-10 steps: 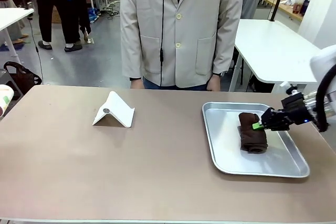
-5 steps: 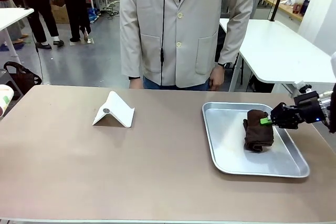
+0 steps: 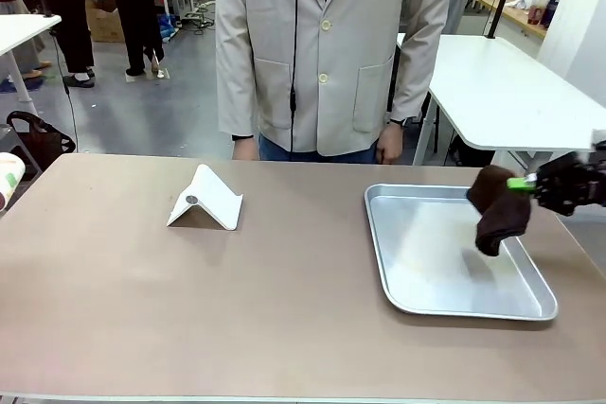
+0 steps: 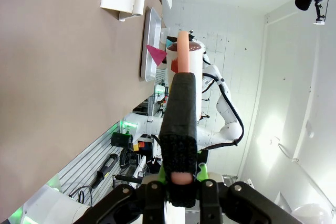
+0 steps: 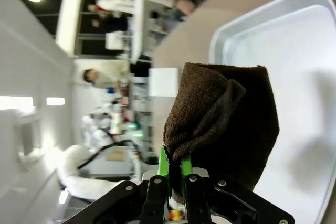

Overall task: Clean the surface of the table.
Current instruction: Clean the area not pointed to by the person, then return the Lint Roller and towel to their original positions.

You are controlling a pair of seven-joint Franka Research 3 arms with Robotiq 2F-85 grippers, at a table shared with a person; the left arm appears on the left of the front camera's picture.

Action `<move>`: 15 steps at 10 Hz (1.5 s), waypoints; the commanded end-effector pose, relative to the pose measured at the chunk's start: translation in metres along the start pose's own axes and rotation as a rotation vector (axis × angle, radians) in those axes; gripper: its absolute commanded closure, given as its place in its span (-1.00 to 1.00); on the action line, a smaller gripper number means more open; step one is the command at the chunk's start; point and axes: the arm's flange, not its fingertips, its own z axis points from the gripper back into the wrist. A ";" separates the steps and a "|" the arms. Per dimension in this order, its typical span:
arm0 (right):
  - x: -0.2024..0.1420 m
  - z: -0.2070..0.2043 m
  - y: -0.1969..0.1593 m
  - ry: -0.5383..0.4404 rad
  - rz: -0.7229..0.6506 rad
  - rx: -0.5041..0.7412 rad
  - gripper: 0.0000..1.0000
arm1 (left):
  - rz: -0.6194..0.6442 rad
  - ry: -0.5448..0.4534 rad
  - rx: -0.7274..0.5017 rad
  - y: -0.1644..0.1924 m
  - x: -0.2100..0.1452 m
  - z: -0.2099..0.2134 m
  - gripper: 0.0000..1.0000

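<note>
Two green-padded fingers of the right gripper (image 3: 519,184) are pinching shut on a fold of a dark brown terry cloth (image 3: 497,210). The cloth is hanging in a loose bunch, clear of the floor of the shiny rectangular metal tray (image 3: 426,262) and over its far right part. In the right wrist view the pads are meeting on the cloth's edge, and the rest of it is drooping over the tray.

The left gripper (image 4: 181,174) is waiting well away from the tray, its pads clamping a black rough-textured bar (image 4: 178,119) with a peach-coloured core. I cannot tell what that bar is.

The large brownish-taupe table (image 3: 237,300) is lying under the tray and stretching wide to the tray's left. A white folded stand (image 3: 204,201) is sitting well to the left of the tray. A person in a pale jacket is standing beyond the tray's far left corner, one hand (image 3: 386,149) hanging by the table edge.

As I am reading it, the cloth-fetching step is under way and the wiping is not yet started. The next move is asking the right arm to carry the cloth over the tray's right rim, still held up, to the right of the tray. A bunched cloth is going to need flattening to wipe well.
</note>
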 end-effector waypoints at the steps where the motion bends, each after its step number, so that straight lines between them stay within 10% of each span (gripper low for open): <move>1: -0.013 0.034 0.009 -0.024 -0.143 0.207 0.81 | 0.009 -0.015 -0.014 -0.005 0.000 -0.001 0.57; 6: -0.059 0.101 -0.006 0.054 -0.150 0.297 0.81 | 0.009 -0.015 -0.014 -0.005 0.000 -0.001 0.57; 15: -0.053 0.088 -0.003 0.005 -0.184 0.280 0.81 | 0.009 -0.015 -0.014 -0.005 0.000 -0.001 0.57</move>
